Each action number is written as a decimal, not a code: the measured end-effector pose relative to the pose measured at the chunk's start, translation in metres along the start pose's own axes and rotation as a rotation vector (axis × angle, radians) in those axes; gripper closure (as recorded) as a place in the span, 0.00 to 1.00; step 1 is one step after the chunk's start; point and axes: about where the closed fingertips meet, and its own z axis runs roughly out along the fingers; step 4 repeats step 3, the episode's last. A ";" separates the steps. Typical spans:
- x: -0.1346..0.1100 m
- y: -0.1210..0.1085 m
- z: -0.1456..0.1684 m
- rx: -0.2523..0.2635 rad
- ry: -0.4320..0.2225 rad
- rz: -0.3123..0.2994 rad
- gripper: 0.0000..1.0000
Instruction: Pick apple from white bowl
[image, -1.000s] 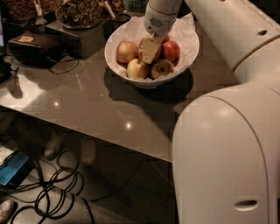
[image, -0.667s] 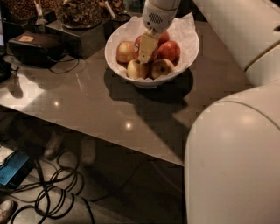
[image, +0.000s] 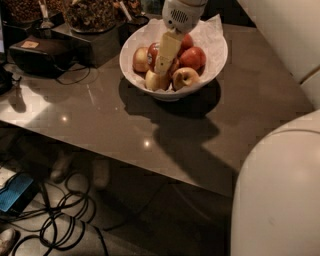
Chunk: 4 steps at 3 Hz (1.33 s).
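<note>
The white bowl (image: 212, 62), lined with crinkled white paper, stands on the grey table at the back centre and holds several apples. The deep-red apple (image: 151, 54) with a pale sticker lies in the middle left of the bowl. My gripper (image: 163, 67) reaches down from above into the middle of the bowl, right beside that apple and touching or nearly touching its right side. Smaller yellow-red apples (image: 185, 77) lie at the front and left, and plain red apples (image: 193, 57) at the right.
A black box with cables (image: 42, 52) and containers of dry food (image: 90, 15) stand left of the bowl. My white body (image: 280, 190) fills the lower right. The table's front edge (image: 150, 167) runs diagonally. Cables (image: 60, 225) and a blue object (image: 17, 192) lie on the floor.
My gripper has risen a little over the apples in the bowl and shifted slightly left. My white body has moved right and lower in the view.
</note>
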 end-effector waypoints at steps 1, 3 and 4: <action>-0.005 0.004 -0.009 -0.005 -0.030 -0.016 1.00; -0.030 0.041 -0.071 0.054 -0.120 -0.149 1.00; -0.030 0.041 -0.071 0.054 -0.120 -0.149 1.00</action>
